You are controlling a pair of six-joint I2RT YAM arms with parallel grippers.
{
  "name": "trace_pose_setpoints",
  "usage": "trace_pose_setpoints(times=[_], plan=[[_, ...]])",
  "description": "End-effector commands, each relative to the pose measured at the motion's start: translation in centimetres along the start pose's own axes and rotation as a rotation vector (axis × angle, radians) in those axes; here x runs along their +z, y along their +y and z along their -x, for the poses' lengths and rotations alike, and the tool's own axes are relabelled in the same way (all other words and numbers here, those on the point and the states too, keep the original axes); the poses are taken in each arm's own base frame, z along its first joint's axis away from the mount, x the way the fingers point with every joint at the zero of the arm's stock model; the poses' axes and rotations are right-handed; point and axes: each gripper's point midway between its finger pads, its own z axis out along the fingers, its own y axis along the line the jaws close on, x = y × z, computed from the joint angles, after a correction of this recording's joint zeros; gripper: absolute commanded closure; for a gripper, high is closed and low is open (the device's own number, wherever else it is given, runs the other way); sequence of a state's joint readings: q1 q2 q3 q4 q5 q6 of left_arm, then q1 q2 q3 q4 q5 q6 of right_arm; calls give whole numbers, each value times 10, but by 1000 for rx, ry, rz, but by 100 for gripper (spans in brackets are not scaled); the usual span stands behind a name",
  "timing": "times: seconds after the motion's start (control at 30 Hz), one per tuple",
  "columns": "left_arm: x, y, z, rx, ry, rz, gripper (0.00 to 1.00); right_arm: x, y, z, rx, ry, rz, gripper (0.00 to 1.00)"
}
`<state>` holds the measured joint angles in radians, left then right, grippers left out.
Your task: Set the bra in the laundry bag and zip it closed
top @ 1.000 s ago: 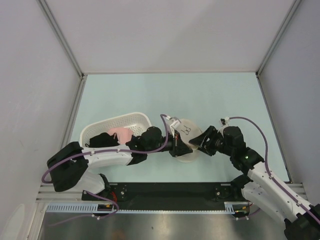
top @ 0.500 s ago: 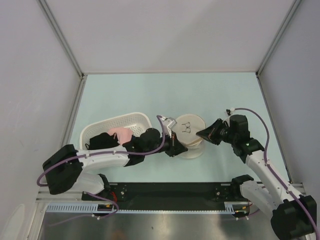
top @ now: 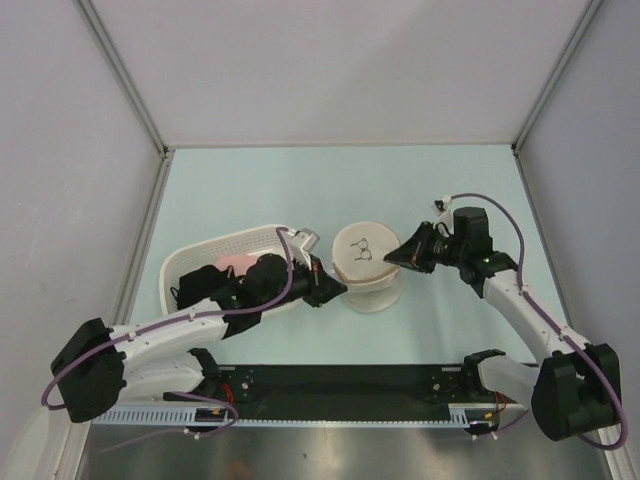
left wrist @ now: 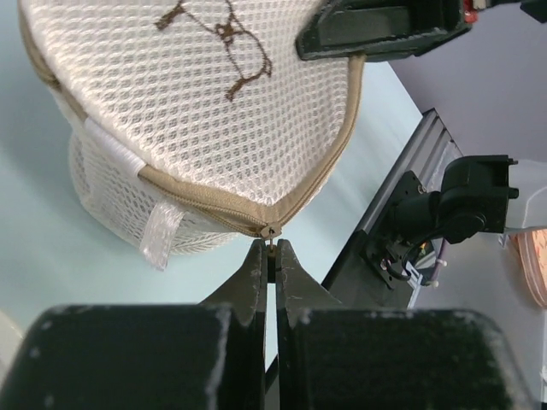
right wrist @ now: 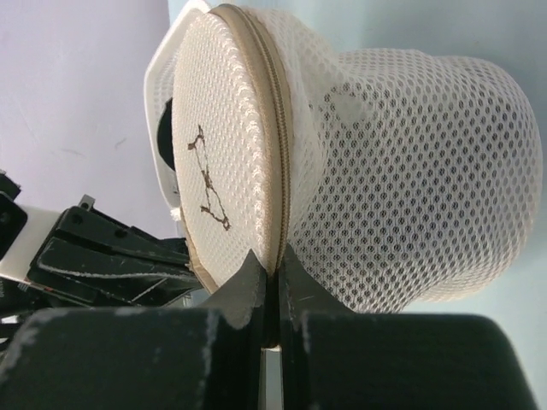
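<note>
Round cream-white mesh laundry bag (top: 365, 262) had a honeycomb hole pattern all over. Zip tape (left wrist: 214, 209) round its rim was tan-beige. Line-drawn logo (top: 362, 249) on the lid was dark brown, and the fabric tab (left wrist: 162, 235) on the side plain white. Perforated plastic basket (top: 265, 238) was white, with a pink garment (top: 235, 262) inside. Table top (top: 260, 190) was pale mint. Left gripper (left wrist: 268, 256) and right gripper (right wrist: 267, 265) were matte black. Left arm shell (top: 170, 335) was white with black joints.

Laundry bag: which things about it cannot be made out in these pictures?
Contents: the laundry bag's mesh hides them in every view; no bra shows.
Zip's far side: the lid covers it in the top view; the wrist views show only part.
Basket contents: the left arm overlaps them, top view.
</note>
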<state>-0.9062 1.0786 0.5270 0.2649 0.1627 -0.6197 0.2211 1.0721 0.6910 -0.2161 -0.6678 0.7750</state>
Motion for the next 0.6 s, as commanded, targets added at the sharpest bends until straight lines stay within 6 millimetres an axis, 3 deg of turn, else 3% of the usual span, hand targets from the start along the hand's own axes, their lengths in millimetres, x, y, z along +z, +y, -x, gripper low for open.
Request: trace_pose_setpoints(times=[0.0,0.03,0.07,0.17,0.3,0.43,0.57], plan=[[7,-20,-2,-28,19,-105,100,13,8,32,-151,-74,-46,76],[9,-25,0,-36,17,-126,100,13,-8,24,-142,-35,-135,60],[15,-26,-5,-64,36,-133,100,12,-10,28,-151,-43,-181,36],[23,-45,1,-86,26,-203,100,3,-34,19,-147,-35,-293,14],[38,-60,-5,-85,58,-245,100,-21,-57,-2,-131,-77,-385,3],[49,-67,-18,-84,99,-267,100,-50,-47,-19,-123,-148,-368,0],[54,-74,-26,-99,118,-290,100,-64,-38,-39,-40,-200,-286,0]])
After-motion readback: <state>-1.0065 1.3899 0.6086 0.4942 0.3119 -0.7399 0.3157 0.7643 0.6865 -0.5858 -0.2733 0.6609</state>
